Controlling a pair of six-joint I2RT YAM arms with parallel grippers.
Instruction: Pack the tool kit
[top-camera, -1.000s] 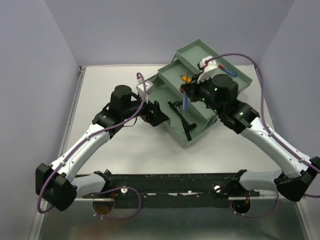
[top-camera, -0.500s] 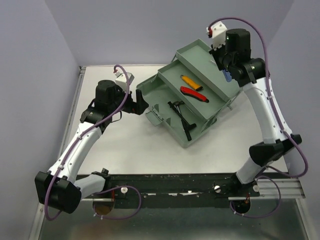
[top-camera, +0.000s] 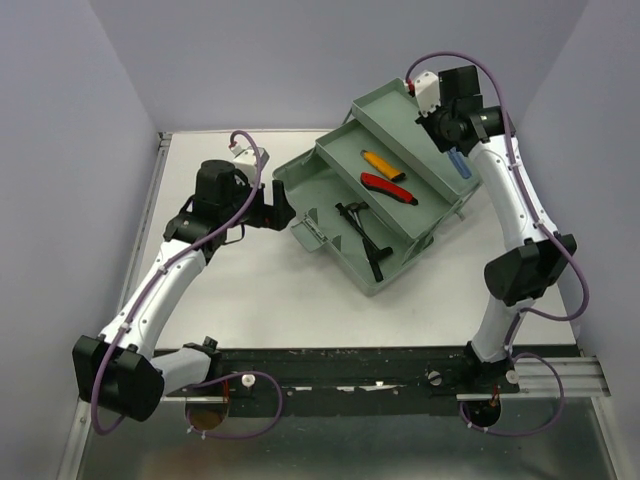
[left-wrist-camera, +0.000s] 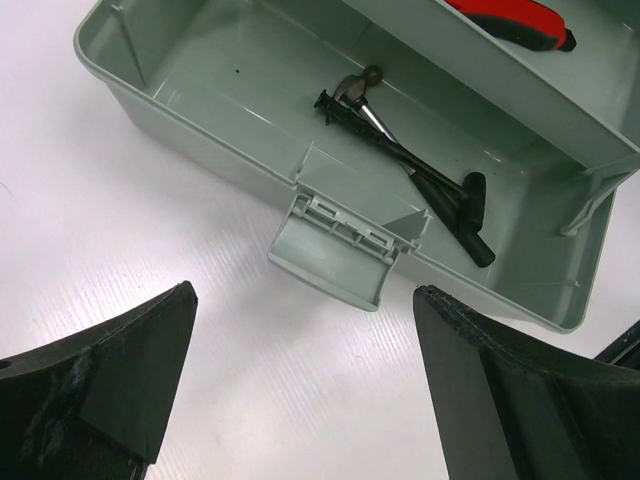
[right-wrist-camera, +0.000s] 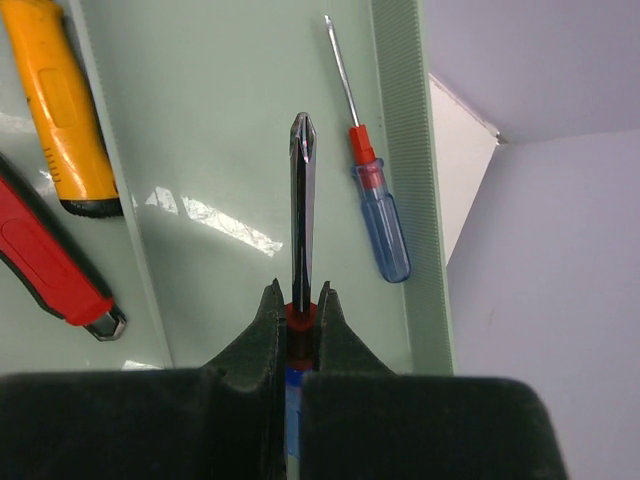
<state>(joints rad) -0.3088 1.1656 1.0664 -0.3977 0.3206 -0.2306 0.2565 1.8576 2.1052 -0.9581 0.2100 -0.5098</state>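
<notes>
One toolbox (left-wrist-camera: 190, 125) is sitting on the table (top-camera: 250, 290). Two screwdrivers are showing — a big screwdriver (right-wrist-camera: 302, 200) and a small screwdriver (right-wrist-camera: 375, 205). Two knives are lying side by side — a yellow knife (right-wrist-camera: 60, 110) and a red knife (right-wrist-camera: 45, 260). Two black tools are resting inside: a hammer (left-wrist-camera: 352, 90) and a T-handle tool (left-wrist-camera: 470, 205).

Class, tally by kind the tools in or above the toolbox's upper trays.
Screwdrivers: 2 (loose screwdriver, held screwdriver in right gripper)
Utility knives: 2 (yellow knife, red knife)
Total: 4

The overhead view takes in the whole table (top-camera: 250, 290); both wrist views look closely down into the toolbox (top-camera: 312, 186).
</notes>
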